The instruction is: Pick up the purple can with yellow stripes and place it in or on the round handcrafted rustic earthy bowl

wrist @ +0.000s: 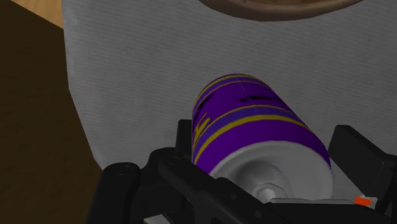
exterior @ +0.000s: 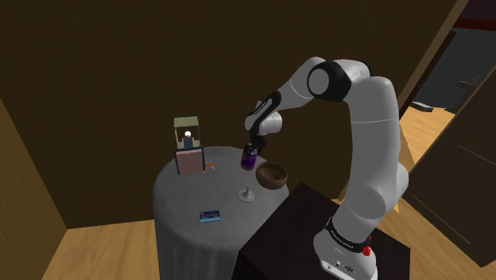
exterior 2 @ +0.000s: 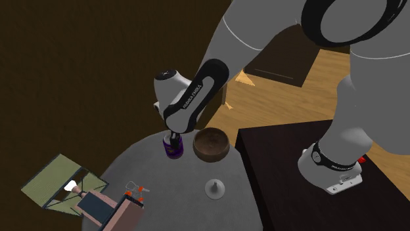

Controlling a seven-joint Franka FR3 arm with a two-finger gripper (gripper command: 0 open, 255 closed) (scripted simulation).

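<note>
Progress is sitting at the grasp stage. You are seeing the white arm (exterior: 370, 119) reaching from the lower right of the shoulder view toward the frame centre, with the gripper (exterior: 252, 149) standing top-down over the purple can with yellow stripes (exterior: 249, 159). In the wrist view, the black fingers (wrist: 184, 137) are pressing against opposite sides of the can, so treat the gripper as clenching the can. You cannot tell whether the can's base is clearing the cloth. The can is standing upright just left of the brown bowl (exterior: 272, 174) in the shoulder view, near it but not touching. The bowl is holding nothing. By this reading, lifting, carrying across, lowering into the bowl and releasing are not yet done.

You are counting, from largest to smallest:
- one arm;
- one round grey-draped table (exterior: 183, 199), left of centre in the shoulder view;
- one dark stand (exterior: 318, 231), at the lower right;
- one box with a raised green lid (exterior: 189, 159), at the table's upper left;
- one bowl;
- one can;
- one pale cone-shaped item (exterior: 247, 195), below the can in the frame;
- one blue card (exterior: 210, 215), near the table's lower edge;
- small orange-tipped pieces (exterior 2: 140, 190) beside the box, too small to count.
</note>
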